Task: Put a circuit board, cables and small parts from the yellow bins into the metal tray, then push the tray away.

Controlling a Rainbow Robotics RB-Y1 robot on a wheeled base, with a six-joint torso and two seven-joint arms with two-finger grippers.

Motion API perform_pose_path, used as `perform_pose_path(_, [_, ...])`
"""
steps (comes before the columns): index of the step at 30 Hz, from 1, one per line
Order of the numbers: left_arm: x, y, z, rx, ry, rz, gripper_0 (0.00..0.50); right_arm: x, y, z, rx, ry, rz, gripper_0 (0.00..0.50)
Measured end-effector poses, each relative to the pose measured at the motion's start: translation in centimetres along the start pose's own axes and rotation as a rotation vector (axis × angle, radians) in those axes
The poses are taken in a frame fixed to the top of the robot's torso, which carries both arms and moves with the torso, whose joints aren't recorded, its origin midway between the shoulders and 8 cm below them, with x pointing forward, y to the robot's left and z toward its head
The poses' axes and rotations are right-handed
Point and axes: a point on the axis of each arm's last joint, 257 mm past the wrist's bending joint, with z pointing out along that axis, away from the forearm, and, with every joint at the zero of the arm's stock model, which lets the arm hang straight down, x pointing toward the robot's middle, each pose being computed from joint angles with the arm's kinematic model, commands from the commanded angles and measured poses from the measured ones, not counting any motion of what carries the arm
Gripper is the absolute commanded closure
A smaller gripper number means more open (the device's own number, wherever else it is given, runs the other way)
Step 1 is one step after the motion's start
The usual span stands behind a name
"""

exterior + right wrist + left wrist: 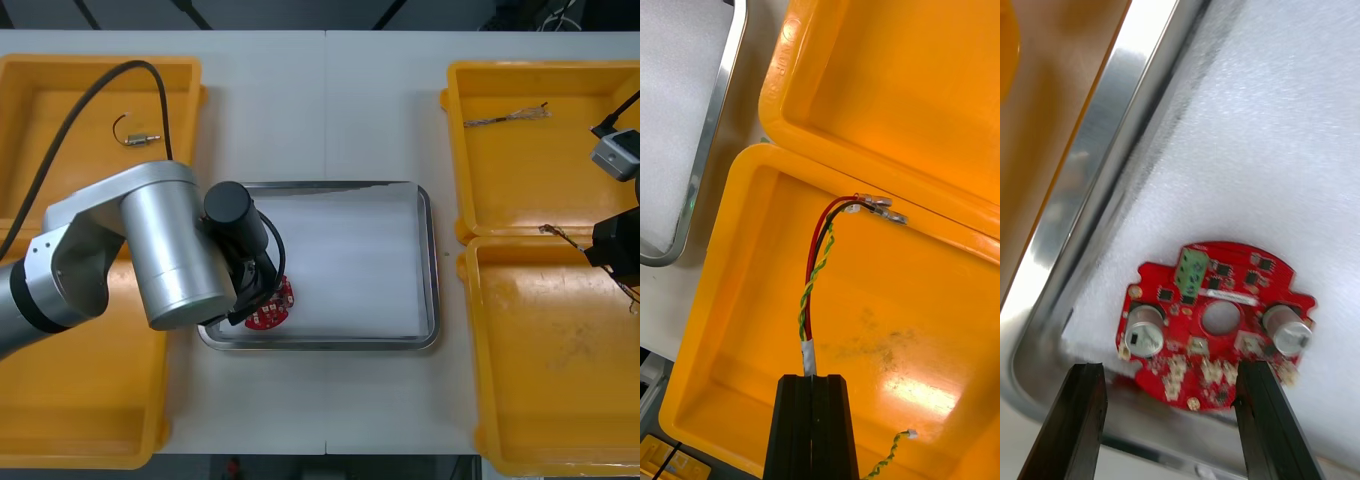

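Now left fingers [1071,420] spread over circuit board [1217,319]; right fingers [812,427] pinch cable [814,277].

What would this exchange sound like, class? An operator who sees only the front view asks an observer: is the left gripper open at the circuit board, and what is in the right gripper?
Observer: The left gripper is open. The circuit board lies flat on the white lining of the metal tray, just beyond the fingers.
Operator: And the right?
Observer: The right gripper is shut on a red and yellow cable, above the right yellow bin nearer the robot.
Operator: How does the cable end?
Observer: Its free end carries metal lugs, close to that bin's far wall.
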Motion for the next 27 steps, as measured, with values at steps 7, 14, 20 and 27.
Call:
perform_pose_path(7, [-2.2, 0.4, -5.3, 0.013, 0.04, -0.021, 0.0, 0.0, 0.0, 0.0, 0.0, 0.0, 0.0, 0.5])
perform_pose_path(14, [-6.6, 1.4, -10.2, 0.042, 0.052, -0.094, 0.0, 0.2, 0.6, 0.4, -0.01, 0.011, -0.015, 0.5])
perform_pose_path(20, [-10.3, 2.5, -13.4, 0.083, 0.075, -0.202, 0.0, -0.2, 2.4, 0.5, -0.014, 0.008, -0.087, 0.5])
perform_pose_path(27, [-14.3, 5.1, -14.4, 0.055, 0.059, -0.326, 0.0, -1.4, 5.5, 1.0, -0.036, 0.026, -0.215, 0.5])
